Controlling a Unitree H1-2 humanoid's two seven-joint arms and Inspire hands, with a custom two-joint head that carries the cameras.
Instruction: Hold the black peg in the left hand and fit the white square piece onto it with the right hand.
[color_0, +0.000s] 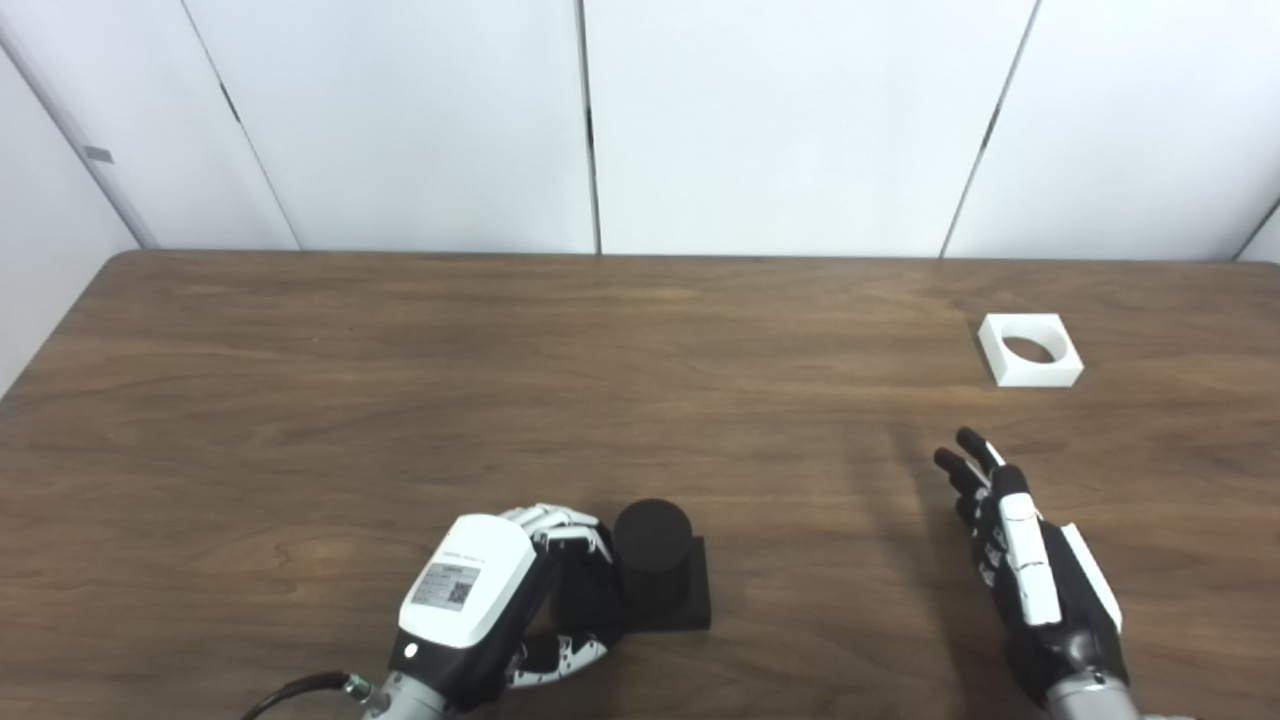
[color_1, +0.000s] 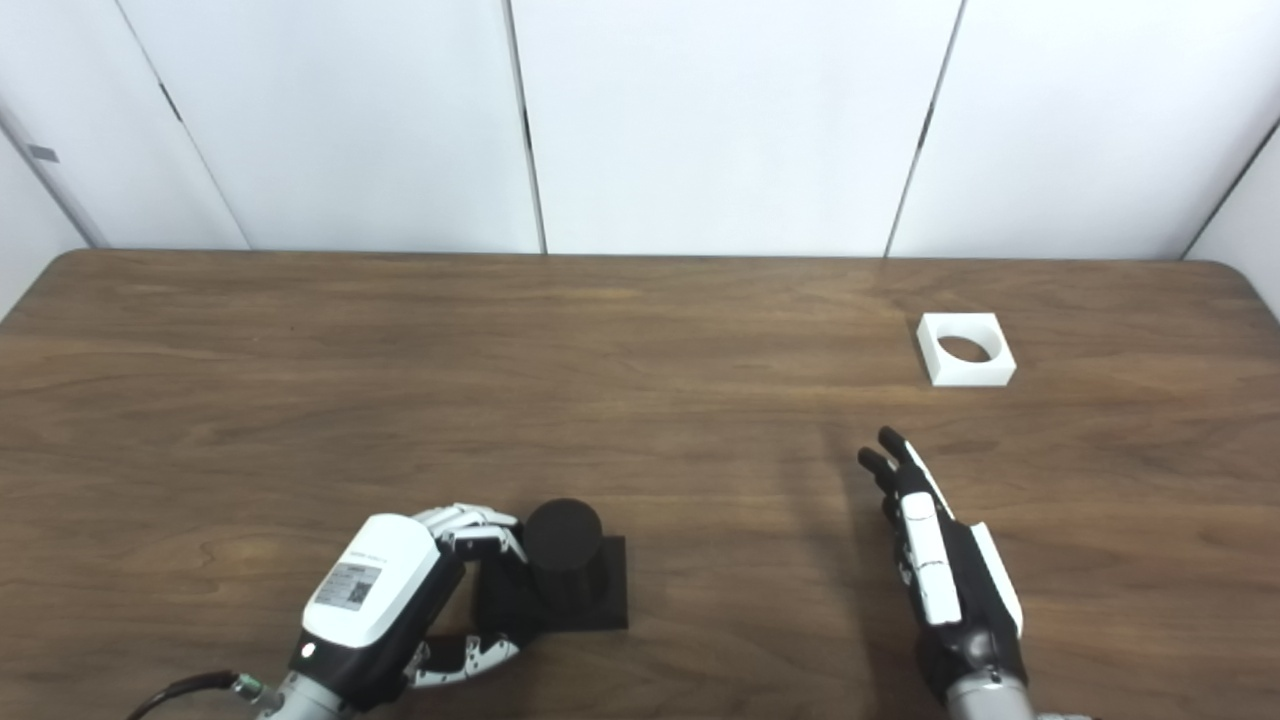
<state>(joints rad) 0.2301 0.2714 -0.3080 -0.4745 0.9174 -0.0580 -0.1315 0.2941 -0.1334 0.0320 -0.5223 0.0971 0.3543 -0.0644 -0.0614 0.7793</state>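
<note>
The black peg (color_0: 652, 553) is a round post standing upright on a square black base, on the table near the front centre. My left hand (color_0: 500, 600) is at the base's left side, fingers curled over its far edge and thumb at its near edge, gripping it. The white square piece (color_0: 1030, 349) with a round hole lies flat at the right, farther back. My right hand (color_0: 1020, 560) is open and empty, fingers stretched out toward the white piece and well short of it.
The brown wooden table (color_0: 400, 380) ends at white wall panels along the back. Its left edge slants in at the far left. A black cable (color_0: 290, 695) trails from my left wrist at the front edge.
</note>
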